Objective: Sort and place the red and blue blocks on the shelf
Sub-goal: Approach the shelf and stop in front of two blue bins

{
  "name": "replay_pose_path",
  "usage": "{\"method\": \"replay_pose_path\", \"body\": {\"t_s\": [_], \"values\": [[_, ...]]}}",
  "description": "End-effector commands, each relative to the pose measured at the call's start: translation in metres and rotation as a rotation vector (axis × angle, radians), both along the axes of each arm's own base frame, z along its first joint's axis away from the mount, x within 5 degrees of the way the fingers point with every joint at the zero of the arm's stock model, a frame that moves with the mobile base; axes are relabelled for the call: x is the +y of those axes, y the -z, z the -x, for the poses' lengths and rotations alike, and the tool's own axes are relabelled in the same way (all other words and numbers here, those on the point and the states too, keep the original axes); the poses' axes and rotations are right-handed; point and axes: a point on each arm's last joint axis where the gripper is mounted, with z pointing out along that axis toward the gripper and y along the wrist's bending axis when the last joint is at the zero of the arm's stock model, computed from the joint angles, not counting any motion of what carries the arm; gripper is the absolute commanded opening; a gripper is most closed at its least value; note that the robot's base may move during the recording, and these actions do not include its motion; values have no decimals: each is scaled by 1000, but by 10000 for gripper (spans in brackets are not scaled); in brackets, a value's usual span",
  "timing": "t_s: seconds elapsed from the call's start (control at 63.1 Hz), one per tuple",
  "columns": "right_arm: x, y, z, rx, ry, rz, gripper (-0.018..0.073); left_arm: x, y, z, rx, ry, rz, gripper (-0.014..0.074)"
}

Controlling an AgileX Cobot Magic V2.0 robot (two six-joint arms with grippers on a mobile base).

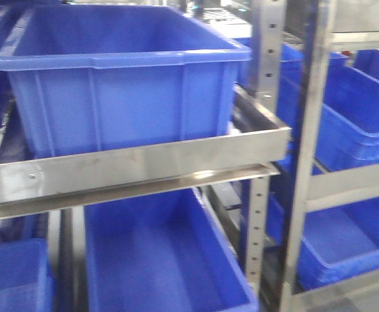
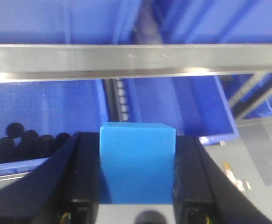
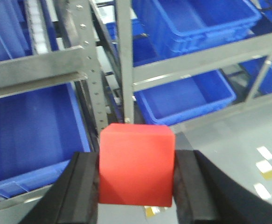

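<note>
The exterior front-facing view shows neither arm, only the grey steel shelf (image 1: 257, 214). A large blue bin (image 1: 121, 78) sits on an upper tier behind a brushed-metal front rail (image 1: 137, 166), which runs slightly tilted across the frame. Below the rail, a second blue bin (image 1: 163, 260) stands open. More blue bins (image 1: 355, 123) fill the bay to the right, beyond a perforated upright.

In the left wrist-mounted view, the left gripper (image 2: 136, 137) is clamped on the blue block (image 2: 138, 163). Its black fingers (image 2: 82, 177) press flat against both side faces of the sky-blue cube. The block is held in the air in front of the shelf, below a horizontal steel rail (image 2: 136, 58). Behind it, a white roller track (image 2: 122, 95) runs between two bins. The bin at the left (image 2: 42, 107) holds dark round objects (image 2: 28, 140) (too blurred to name).

In the right wrist-mounted view, the right gripper (image 3: 136, 156) is closed on the red block (image 3: 136, 164), one black finger (image 3: 84, 186) against each side. The cube hangs upright in front of a perforated shelf post (image 3: 91, 84). A low blue bin (image 3: 28, 135) lies to the left, and stacked tiers of blue bins (image 3: 187, 98) lie to the right. The grey floor (image 3: 229, 140) carries a few pale tape marks.
</note>
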Motion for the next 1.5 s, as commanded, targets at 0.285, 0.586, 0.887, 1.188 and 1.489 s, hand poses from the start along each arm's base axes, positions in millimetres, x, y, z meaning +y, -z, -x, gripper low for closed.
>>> {"method": "replay_pose_path", "body": {"t_s": [0.285, 0.586, 0.887, 1.188, 1.489], "values": [[0, -16, -3, -104, 2, 10, 60, -1, -16, -5, -107, 0, 18, 125], [0, -16, -3, -104, 2, 10, 60, -1, -16, -5, -107, 0, 18, 125], [0, -16, -3, -104, 2, 10, 60, -1, -16, -5, -107, 0, 18, 125], [0, -16, -3, -104, 2, 10, 60, -1, -16, -5, -107, 0, 18, 125], [0, -16, -3, -104, 2, 10, 60, -1, -16, -5, -107, 0, 18, 125]]}}
